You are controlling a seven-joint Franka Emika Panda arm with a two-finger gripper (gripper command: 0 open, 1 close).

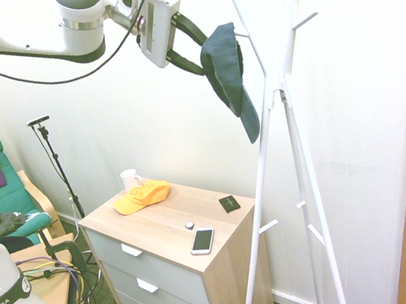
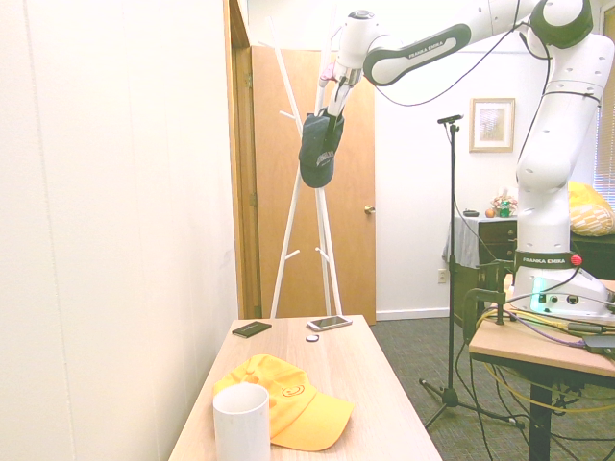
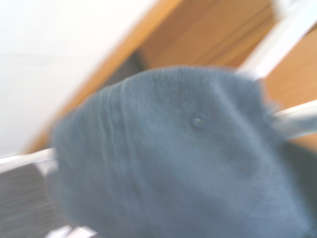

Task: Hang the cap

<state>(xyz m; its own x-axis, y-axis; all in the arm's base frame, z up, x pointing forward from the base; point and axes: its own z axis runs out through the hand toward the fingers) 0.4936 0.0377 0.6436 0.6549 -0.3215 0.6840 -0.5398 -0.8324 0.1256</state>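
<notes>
holding cap [image 1: 227,73] high, upper centre of first exterior frame, gripper [image 1: 201,55] jaws pinching crown fabric, brim drooping. white peg of coat stand [image 1: 285,87] shows just beside cap's upper edge; contact unclear. judgement: get cap opening over peg tip, lower till fabric bears weight, only then release. wrist view blurred, crown button visible.

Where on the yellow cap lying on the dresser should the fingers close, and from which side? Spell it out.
Take the yellow cap by its brim, coming down from above. The brim is the stiffer, flatter part and juts out past the soft crown toward the dresser top's open side. The white mug stands close beside the crown, so that side looks cramped. The gripper currently holds the dark cap.
</notes>
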